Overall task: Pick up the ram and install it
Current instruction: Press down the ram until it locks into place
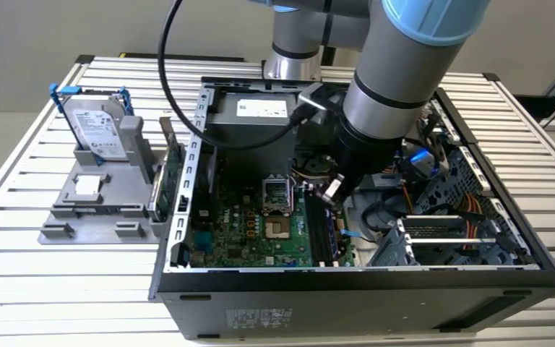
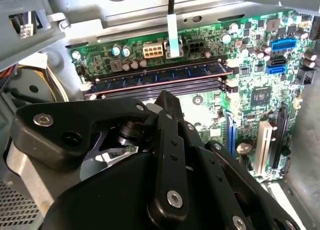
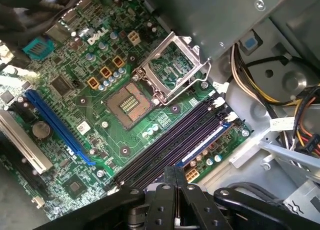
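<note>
The ram (image 2: 155,77), a slim dark blue stick with black chips, stands on edge in one of the motherboard's long memory slots (image 3: 170,142). In the exterior view the ram (image 1: 329,233) lies along the slots at the right of the green motherboard (image 1: 243,231), inside the open computer case. My gripper (image 1: 334,191) hangs just above the slots, fingers pressed together with nothing between them. In both wrist views the black fingers (image 3: 168,190) of the gripper (image 2: 165,97) point at the slot row. Whether they touch the ram I cannot tell.
The case walls (image 1: 186,181) ring the board. At the exterior view's left a grey holder (image 1: 89,210) carries a silver hard drive with blue rails (image 1: 99,126), and a green card (image 1: 167,189) stands beside the case. The CPU socket (image 3: 150,84), cables (image 3: 295,120) and a drive cage (image 1: 441,242) crowd the gripper.
</note>
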Robot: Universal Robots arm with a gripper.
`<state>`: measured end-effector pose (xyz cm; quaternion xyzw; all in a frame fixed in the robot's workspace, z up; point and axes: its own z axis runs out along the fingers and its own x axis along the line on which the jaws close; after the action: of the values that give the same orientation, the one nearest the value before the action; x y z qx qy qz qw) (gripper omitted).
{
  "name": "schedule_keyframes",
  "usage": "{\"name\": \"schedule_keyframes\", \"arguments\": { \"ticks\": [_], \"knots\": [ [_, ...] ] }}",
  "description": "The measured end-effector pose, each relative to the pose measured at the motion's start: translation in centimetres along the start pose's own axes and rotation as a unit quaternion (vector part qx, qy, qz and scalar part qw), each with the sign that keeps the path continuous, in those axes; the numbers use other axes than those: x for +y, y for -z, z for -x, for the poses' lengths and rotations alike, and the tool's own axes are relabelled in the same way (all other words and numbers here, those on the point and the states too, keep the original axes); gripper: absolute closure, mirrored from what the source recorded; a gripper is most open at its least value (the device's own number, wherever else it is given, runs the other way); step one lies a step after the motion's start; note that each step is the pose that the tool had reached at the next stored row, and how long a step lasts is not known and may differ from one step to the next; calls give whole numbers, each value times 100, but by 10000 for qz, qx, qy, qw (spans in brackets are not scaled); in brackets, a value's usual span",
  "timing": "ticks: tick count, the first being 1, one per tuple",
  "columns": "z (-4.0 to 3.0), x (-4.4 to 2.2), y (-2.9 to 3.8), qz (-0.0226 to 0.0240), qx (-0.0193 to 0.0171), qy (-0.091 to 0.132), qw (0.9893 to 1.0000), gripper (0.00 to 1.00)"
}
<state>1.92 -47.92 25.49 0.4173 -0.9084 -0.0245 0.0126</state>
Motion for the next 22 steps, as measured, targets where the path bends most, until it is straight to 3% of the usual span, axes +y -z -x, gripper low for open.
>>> {"name": "schedule_keyframes", "arguments": {
  "ticks": [10, 17, 22],
  "knots": [
    [4, -4, -1, 22, -3, 441, 9990, 100],
    [4, -4, -1, 34, -3, 699, 9975, 100],
    [5, -5, -1, 44, -4, 899, 9959, 100]
  ]
}}
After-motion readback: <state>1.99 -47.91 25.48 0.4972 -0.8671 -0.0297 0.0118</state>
